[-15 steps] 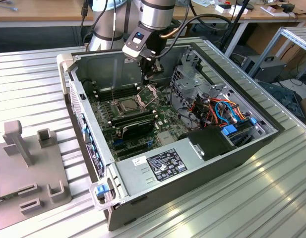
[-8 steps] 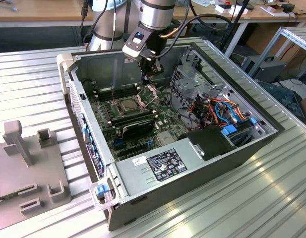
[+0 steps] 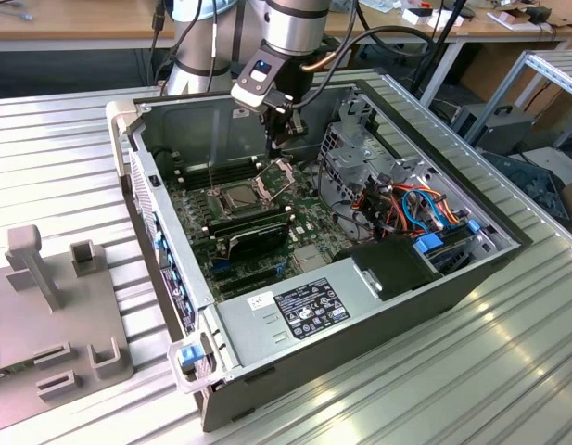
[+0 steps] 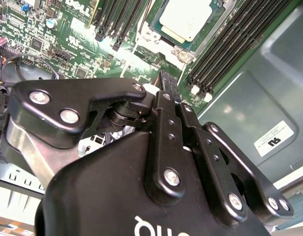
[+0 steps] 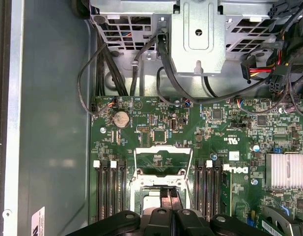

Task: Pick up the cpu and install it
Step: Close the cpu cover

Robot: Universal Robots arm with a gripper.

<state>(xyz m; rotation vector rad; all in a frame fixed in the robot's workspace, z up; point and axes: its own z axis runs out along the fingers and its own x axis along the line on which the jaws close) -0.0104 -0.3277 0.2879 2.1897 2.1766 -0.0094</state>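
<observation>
The cpu (image 4: 186, 18) lies flat in the dark socket on the green motherboard (image 3: 309, 209), silvery face up. It shows as a pale square (image 3: 241, 196) in the exterior view, and its corner (image 5: 149, 200) peeks out beside the fingers in the first wrist view. The socket's metal frame (image 5: 163, 158) is swung open. My gripper (image 3: 284, 141) hangs a little above the board just beyond the socket. Its two black fingers (image 4: 168, 86) are pressed together with nothing between them, as the first wrist view also shows for the gripper (image 5: 169, 195).
The motherboard sits inside an open computer case (image 3: 128, 130) on a ribbed metal table. Black memory slots (image 5: 110, 189) flank the socket. A metal drive cage (image 3: 355, 162) with coloured cables rises on the exterior view's right. A power supply (image 3: 299, 311) fills the near corner.
</observation>
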